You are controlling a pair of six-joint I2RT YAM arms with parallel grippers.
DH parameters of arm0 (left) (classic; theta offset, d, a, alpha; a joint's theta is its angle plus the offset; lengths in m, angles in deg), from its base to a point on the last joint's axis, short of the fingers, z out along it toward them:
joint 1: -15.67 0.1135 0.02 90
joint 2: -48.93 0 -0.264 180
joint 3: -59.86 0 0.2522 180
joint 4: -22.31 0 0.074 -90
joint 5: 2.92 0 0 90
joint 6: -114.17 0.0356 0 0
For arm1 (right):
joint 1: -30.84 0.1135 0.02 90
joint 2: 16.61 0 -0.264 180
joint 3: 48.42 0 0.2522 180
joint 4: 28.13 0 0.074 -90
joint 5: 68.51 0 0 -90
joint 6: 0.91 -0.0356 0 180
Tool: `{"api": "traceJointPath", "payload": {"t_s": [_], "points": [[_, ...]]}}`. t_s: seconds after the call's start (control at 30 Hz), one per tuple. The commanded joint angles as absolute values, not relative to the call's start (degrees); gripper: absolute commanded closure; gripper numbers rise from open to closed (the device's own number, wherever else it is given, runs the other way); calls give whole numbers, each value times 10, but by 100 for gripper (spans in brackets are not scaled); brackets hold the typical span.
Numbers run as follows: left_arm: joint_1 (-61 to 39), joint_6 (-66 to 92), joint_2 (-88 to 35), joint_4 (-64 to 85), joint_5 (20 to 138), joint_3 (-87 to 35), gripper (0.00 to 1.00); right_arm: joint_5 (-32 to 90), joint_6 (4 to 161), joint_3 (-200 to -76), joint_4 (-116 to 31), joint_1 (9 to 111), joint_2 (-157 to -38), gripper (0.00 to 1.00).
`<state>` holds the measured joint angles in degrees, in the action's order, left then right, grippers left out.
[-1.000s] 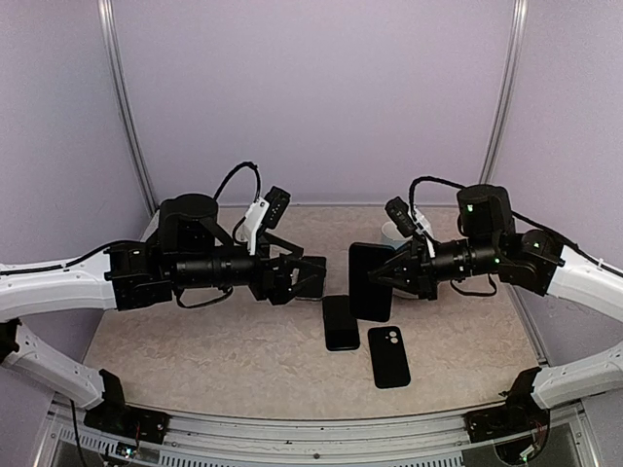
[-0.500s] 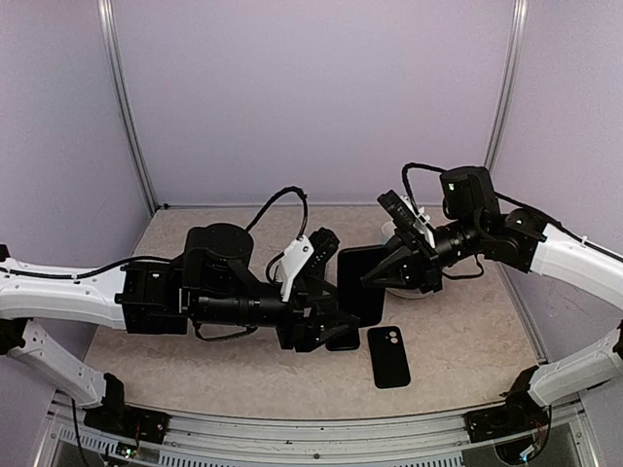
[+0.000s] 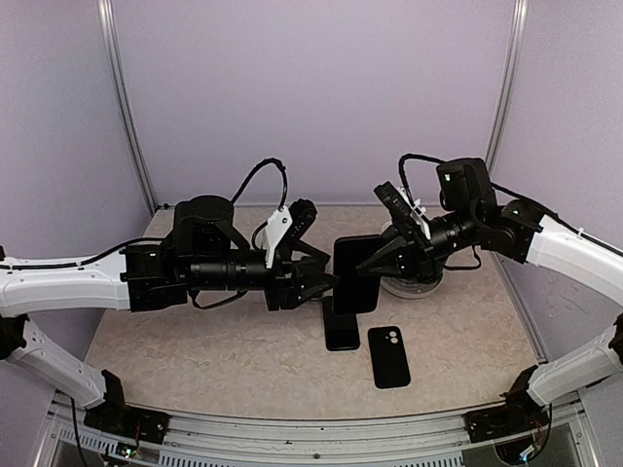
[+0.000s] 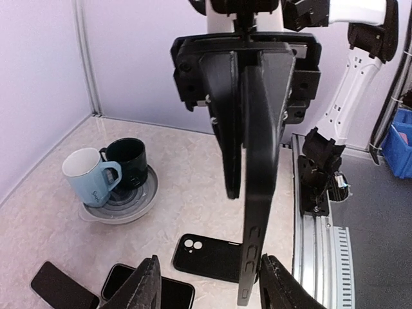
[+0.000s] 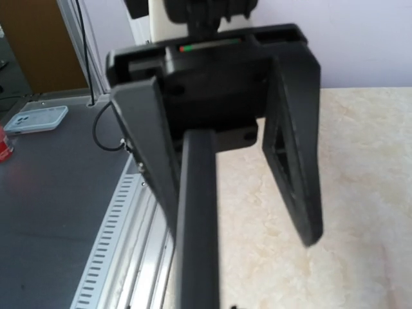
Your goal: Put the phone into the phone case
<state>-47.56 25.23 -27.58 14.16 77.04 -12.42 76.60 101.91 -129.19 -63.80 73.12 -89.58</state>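
My right gripper (image 3: 378,261) is shut on a black phone case (image 3: 355,273) and holds it upright above the table's middle. In the left wrist view the case (image 4: 257,193) shows edge-on, with button cut-outs along its side. My left gripper (image 3: 328,282) faces it from the left, open. Its fingers (image 4: 149,283) stand on either side of the case's lower end without gripping it. A black phone (image 3: 341,327) lies flat on the table below the grippers. In the right wrist view the case (image 5: 196,225) fills the middle and my own right fingers are hidden.
A second black case (image 3: 388,356) with camera holes lies flat near the front. A light blue mug (image 4: 90,174) and a dark mug (image 4: 127,163) stand on a round grey coaster (image 4: 132,203) behind the right gripper. Another dark phone (image 4: 58,286) lies nearby.
The left gripper dipped toward the table, then rose back to the held case, and its jaws narrowed. The right gripper carried the case slightly left and up.
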Motion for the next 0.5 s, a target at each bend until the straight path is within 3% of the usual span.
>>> {"api": "traceJointPath", "payload": {"t_s": [0.0,0.1,0.23,0.4,0.43,0.47], "points": [[-465,300,-318,109,626,-191,49,773,1028,-1324,-646,729,-898,100],[-462,302,-341,95,585,-191,55,769,1035,-1333,-660,728,-897,100],[-457,298,-339,125,581,-176,98,773,1019,-1328,-644,728,-895,100],[-448,294,-342,125,580,-176,98,767,1013,-1324,-634,726,-896,100],[-448,292,-341,128,579,-174,93,769,1010,-1324,-632,726,-897,100],[-448,291,-341,129,578,-174,76,770,1007,-1324,-630,725,-898,100]]}}
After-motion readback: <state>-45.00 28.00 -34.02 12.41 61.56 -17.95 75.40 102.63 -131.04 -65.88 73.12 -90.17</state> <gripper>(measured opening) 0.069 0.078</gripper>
